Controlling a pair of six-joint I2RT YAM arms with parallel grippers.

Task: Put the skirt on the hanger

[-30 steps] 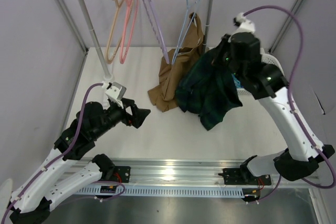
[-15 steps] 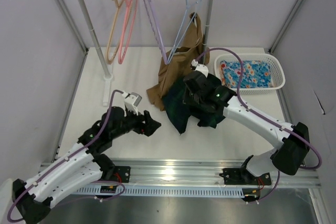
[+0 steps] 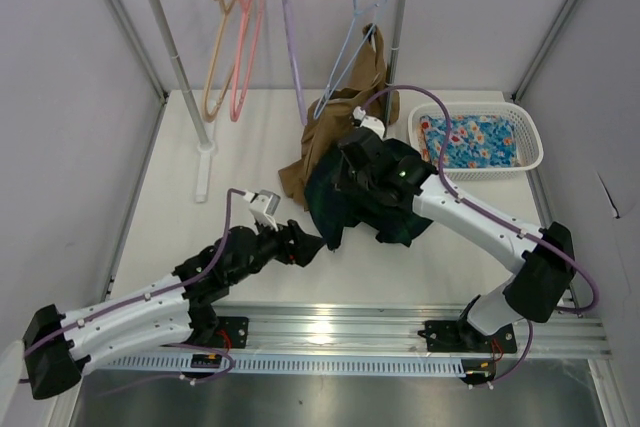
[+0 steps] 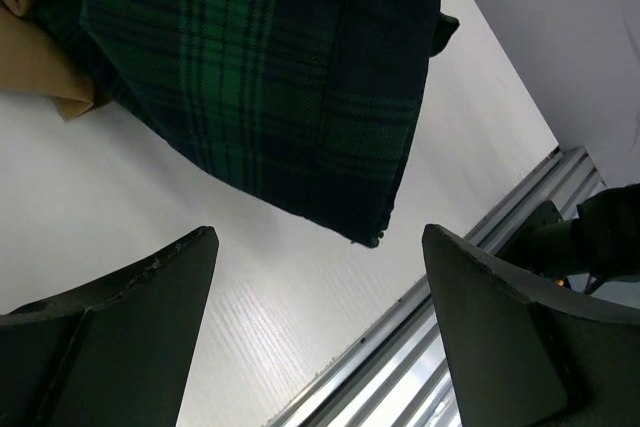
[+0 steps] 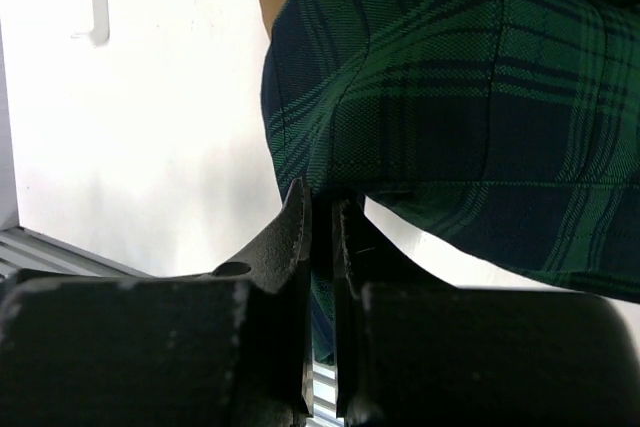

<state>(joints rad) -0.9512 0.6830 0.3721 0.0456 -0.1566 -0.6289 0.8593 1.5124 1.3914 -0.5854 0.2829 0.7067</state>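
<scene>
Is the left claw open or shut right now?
Open. The left claw shows both fingers wide apart, nothing between them; the skirt is ahead, untouched.

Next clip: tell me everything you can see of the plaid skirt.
The skirt is dark green and navy plaid woven cloth with stitched seams. It is bunched and hangs in folds from the right gripper, whose fingers are shut on an edge of it. It sits mid-table, overlapping the tan garment behind it. The open left gripper faces its lower corner without touching it. The skirt is not yet on the hanger.
</scene>
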